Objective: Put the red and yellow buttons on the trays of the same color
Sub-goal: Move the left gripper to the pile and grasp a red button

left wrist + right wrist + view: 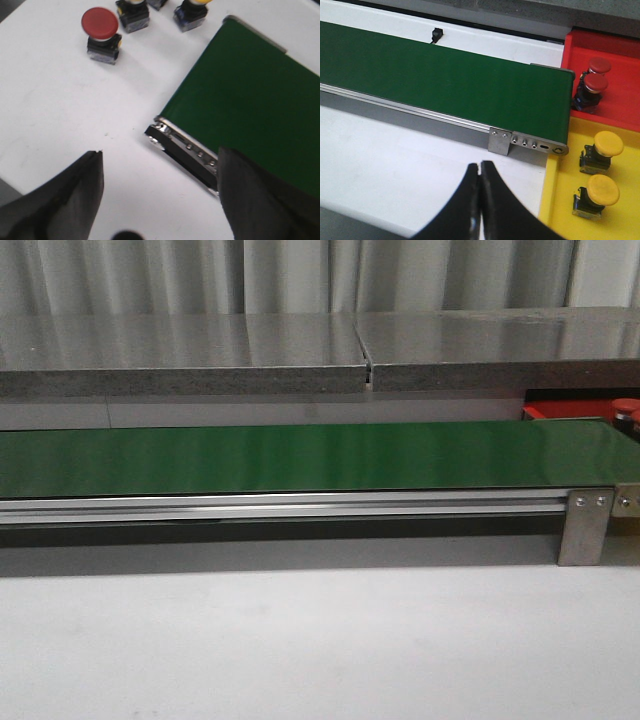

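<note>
Buttons, front view: one red cap [626, 405] shows at the far right edge, beyond the end of the green belt [300, 458], sitting on the red tray [565, 410], of which only a strip is visible. Belt runs across the white table [300, 640] on a silver rail [280, 506]. Neither pincer is in this view.

Left wrist view: one red button [101, 35] stands upright on the table, domed red cap over a dark square base. Beside it, three more dark bases cut by the picture edge: one [133, 15] with cap colour not readable, two [191, 12] with a sliver of yellow cap. All four lie off the belt's end [250, 100], apart from each other. Left pincer [157, 195] open, jaws wide apart, nothing between them.

Right wrist view: count is two red, two yellow. Red buttons [599, 66] and [595, 85] stand just beside each other on the red tray [620, 100], near the belt's end. Yellow buttons [607, 145] and [601, 191] lie on the yellow tray [560, 200], spaced apart, caps domed over dark bases. Right pincer [480, 200] closed, jaws touching, gripping nothing.
</note>
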